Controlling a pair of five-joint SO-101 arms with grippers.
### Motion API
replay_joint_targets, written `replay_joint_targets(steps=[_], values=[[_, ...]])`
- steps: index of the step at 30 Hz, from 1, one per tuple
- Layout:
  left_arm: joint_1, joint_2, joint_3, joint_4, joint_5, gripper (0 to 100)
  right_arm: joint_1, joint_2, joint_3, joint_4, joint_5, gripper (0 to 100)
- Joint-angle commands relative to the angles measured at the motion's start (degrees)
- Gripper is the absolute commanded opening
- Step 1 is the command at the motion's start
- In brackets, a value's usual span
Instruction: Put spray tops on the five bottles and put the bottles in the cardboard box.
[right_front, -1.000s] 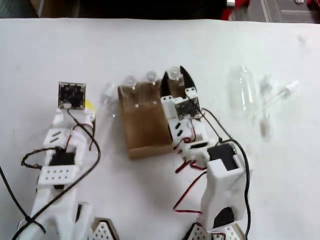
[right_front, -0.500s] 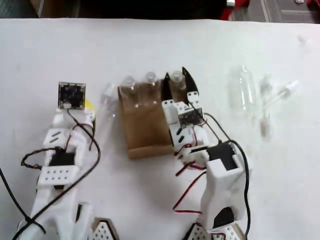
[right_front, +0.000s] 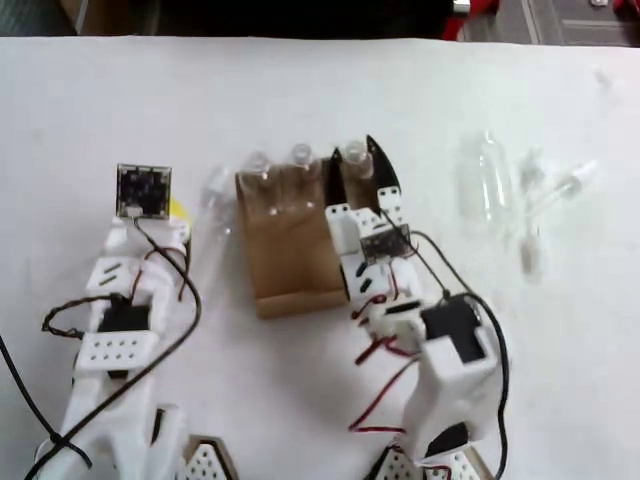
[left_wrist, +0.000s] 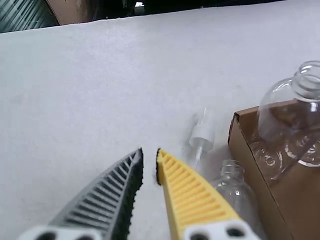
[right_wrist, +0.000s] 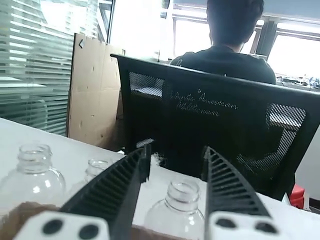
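Observation:
The cardboard box (right_front: 290, 262) lies mid-table with three clear, uncapped bottles in it, necks at the far end (right_front: 258, 161) (right_front: 300, 153) (right_front: 350, 151). My right gripper (right_front: 354, 150) hangs open over the box's right side. Its black fingers straddle the rightmost bottle's neck (right_wrist: 182, 192) without touching it, seen from behind the right gripper (right_wrist: 176, 152). My left gripper (left_wrist: 149, 156), with grey and yellow fingers, is slightly open and empty above the table left of the box. A fourth bottle (left_wrist: 238, 193) and a white spray top (left_wrist: 202, 135) lie beside the box wall (left_wrist: 250, 160).
Right of the box lie another clear bottle (right_front: 484, 182) and loose spray tops (right_front: 560, 186) (right_front: 530, 252). Bare white table stretches at the far side and far left. A black mesh chair (right_wrist: 210, 125) stands behind the table's far edge.
My right arm has shifted slightly right and its gripper has drawn back slightly toward me, around the rightmost bottle's neck. The left arm has not moved.

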Motion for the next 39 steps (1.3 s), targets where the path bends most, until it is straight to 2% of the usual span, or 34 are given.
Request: replay_joint_targets(steps=[1, 8, 13, 15, 18, 23, 25, 31, 34, 39], values=[[-0.3, -1.7, -0.5, -2.0, -0.7, 5, -1.7, -9.4, 3.7, -1.3, -0.2, 14.6], [-0.5, -1.7, -0.4, -2.0, -0.7, 5, -2.0, -26.8, 14.8, -0.9, 0.1, 14.5], [-0.6, -1.7, -0.4, -2.0, -0.7, 5, -2.1, -38.8, 27.3, -1.4, 9.8, 14.5], [-0.6, -1.7, -0.4, -2.0, -0.7, 5, -2.1, -43.3, 30.6, -0.7, 11.3, 14.5], [-0.5, -1.7, -0.3, -1.8, -0.7, 5, 0.7, -48.1, 30.4, 6.3, 11.3, 11.8], [-0.6, -1.7, -0.3, -1.6, -0.7, 5, 7.3, -54.3, 30.4, 18.3, 10.7, 1.1], [-0.6, -1.7, -0.3, -1.6, -0.7, 5, 9.8, -56.8, 30.5, 24.2, 6.2, 2.6], [-0.6, -1.5, -0.6, -1.4, -0.7, 5, 19.3, -64.7, 30.3, 46.2, -17.2, 3.2], [-0.3, -1.4, -1.9, 1.1, -0.7, 5, 23.2, -68.1, 28.6, 56.2, -18.9, 3.2], [-1.8, -1.3, -10.2, 13.5, -2.1, 5, 23.7, -71.7, 27.2, 67.6, -18.8, 3.2]])
